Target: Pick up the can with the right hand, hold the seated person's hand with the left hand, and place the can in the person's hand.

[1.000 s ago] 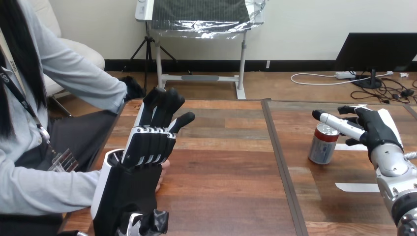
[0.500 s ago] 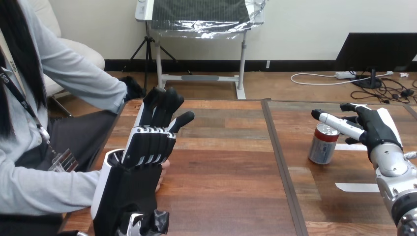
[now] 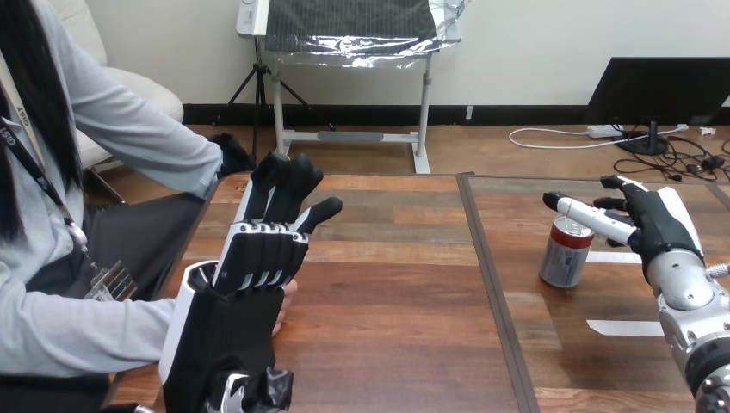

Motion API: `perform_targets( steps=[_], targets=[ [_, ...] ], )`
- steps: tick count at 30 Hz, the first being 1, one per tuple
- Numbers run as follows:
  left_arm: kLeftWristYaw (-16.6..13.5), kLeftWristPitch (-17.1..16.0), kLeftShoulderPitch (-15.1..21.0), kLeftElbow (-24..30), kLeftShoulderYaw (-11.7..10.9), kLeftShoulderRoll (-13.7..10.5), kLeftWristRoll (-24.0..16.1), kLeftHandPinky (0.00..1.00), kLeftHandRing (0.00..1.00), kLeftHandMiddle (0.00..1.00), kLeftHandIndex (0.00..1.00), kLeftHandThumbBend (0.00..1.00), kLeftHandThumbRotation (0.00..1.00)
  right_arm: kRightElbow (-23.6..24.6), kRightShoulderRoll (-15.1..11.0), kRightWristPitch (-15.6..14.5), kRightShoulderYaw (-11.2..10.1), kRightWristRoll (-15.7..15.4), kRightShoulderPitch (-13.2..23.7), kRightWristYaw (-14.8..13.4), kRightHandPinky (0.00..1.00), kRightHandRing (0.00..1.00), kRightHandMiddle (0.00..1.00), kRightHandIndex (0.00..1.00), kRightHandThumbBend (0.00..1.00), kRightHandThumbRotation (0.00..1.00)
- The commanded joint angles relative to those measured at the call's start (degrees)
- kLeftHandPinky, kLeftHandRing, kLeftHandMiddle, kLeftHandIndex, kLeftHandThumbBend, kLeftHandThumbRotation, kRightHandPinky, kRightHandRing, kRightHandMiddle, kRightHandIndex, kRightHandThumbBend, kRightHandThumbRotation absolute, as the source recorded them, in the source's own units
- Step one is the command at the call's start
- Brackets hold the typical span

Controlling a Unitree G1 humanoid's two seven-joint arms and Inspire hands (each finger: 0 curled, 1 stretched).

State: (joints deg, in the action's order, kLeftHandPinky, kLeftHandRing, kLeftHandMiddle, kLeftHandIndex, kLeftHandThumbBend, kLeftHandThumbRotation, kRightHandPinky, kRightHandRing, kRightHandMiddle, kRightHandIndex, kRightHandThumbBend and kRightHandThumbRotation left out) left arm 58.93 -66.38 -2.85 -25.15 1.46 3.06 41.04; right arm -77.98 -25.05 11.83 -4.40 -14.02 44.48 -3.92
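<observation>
Still untouched: can (image 3: 566, 252) upright

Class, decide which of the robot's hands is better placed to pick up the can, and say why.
Right. The right hand is open beside the can, a finger above its top; the left hand stands far off, by the person's hand.

Wooden table (image 3: 387, 292), dark line (image 3: 487, 284) down the middle, can (image 3: 566, 251) standing up at the right — white tape strips (image 3: 624, 328) near it
</observation>
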Motion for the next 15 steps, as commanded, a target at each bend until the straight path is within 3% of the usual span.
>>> perform_targets(
  steps=[1,15],
  targets=[
    [0.3,0.2,3.1,1.0,0.2,2.2,0.7,0.88,0.97,0.97,0.98,0.84,0.67,0.7,-0.4,2.1,0.5,-0.4,2.0,0.0,0.75,0.83,0.87,0.95,1.00,0.55],
    [-0.8,-0.5,2.6,1.2,0.1,2.1,-0.5,0.89,0.97,0.97,0.98,0.80,0.68,0.6,0.1,1.6,0.0,0.1,2.0,0.6,0.72,0.84,0.88,0.99,1.00,0.54]
  ],
)
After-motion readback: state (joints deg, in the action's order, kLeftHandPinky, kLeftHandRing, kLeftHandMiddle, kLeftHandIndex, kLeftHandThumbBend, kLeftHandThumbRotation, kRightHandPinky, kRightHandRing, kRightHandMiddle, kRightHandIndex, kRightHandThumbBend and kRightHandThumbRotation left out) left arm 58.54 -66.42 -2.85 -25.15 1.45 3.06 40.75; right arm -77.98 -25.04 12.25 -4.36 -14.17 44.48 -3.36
